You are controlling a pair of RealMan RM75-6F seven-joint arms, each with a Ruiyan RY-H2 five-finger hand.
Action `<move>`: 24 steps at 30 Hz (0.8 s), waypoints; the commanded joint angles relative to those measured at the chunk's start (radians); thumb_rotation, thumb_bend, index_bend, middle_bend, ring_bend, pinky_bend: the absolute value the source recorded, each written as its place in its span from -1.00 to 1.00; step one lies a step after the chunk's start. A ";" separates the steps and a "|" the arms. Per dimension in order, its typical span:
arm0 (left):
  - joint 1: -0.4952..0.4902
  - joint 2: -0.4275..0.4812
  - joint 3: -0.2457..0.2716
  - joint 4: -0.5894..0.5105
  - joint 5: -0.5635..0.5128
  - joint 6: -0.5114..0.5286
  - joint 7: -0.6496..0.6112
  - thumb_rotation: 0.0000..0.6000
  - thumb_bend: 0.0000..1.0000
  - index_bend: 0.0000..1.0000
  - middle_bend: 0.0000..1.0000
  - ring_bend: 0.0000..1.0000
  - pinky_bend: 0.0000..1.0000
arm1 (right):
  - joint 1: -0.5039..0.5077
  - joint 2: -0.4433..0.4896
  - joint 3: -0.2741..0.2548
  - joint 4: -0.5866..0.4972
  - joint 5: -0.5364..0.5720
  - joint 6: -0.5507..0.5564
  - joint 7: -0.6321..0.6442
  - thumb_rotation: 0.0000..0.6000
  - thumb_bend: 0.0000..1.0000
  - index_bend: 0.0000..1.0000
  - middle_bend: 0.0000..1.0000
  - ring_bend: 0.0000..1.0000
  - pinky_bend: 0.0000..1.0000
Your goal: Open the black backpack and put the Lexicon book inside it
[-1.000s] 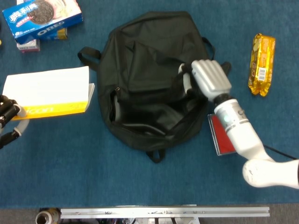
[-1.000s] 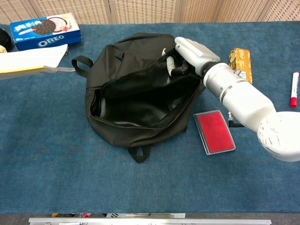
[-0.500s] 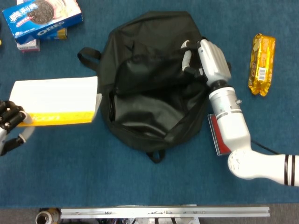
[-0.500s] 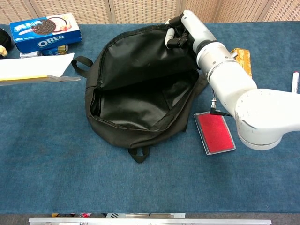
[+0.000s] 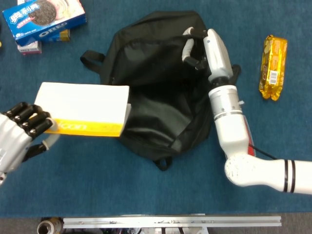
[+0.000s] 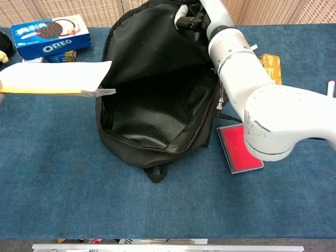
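The black backpack (image 5: 161,92) (image 6: 157,100) lies in the middle of the blue table with its mouth wide open. My right hand (image 5: 207,46) (image 6: 202,16) grips the upper flap and holds it lifted high. The Lexicon book (image 5: 83,109) (image 6: 55,79), white with a yellow strip, hangs level at the bag's left edge. My left hand (image 5: 19,134) grips its left end; the chest view does not show this hand. The book's right corner reaches over the bag's rim.
An Oreo box (image 5: 44,18) (image 6: 50,35) stands at the far left. A gold snack pack (image 5: 273,66) (image 6: 270,67) lies at the right. A red flat case (image 6: 240,148) rests by my right forearm. A red marker (image 6: 331,86) shows at the right edge.
My right hand has lifted the flap higher, opening the bag wider. My left hand has carried the book to the right, up to the bag's opening.
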 commanded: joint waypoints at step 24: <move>-0.141 -0.054 -0.029 -0.115 0.043 -0.172 0.067 1.00 -0.32 0.28 0.24 0.01 0.08 | 0.152 -0.131 0.125 0.061 0.005 0.084 0.061 1.00 0.59 0.62 0.42 0.09 0.55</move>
